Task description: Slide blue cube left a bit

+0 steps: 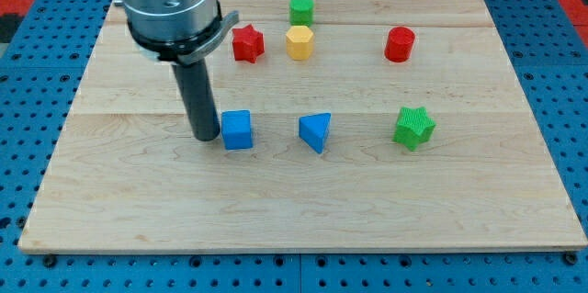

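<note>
The blue cube [237, 129] sits on the wooden board [138, 192], left of the middle. My tip [205, 136] rests on the board just left of the blue cube, very close to its left face or touching it. The dark rod rises from the tip to the grey arm at the view's top left.
A blue triangular block [315, 131] lies right of the cube, and a green star [413, 128] further right. Toward the view's top are a red star [247, 43], a yellow hexagon [299, 42], a green cylinder [301, 9] and a red cylinder [400, 44].
</note>
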Tool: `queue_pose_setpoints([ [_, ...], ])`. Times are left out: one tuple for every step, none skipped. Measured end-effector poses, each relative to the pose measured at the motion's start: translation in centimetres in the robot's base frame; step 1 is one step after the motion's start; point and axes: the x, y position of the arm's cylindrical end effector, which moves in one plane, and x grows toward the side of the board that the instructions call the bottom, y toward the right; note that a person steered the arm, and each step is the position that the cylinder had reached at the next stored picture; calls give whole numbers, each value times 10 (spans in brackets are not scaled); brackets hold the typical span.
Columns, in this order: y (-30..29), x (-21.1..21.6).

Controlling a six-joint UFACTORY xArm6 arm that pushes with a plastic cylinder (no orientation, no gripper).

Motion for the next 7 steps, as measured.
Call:
queue_pose_setpoints([
  [-23, 41],
  [31, 65],
  [90, 52],
  [116, 33],
  [86, 17],
  [73, 10],
  [71, 9],
])
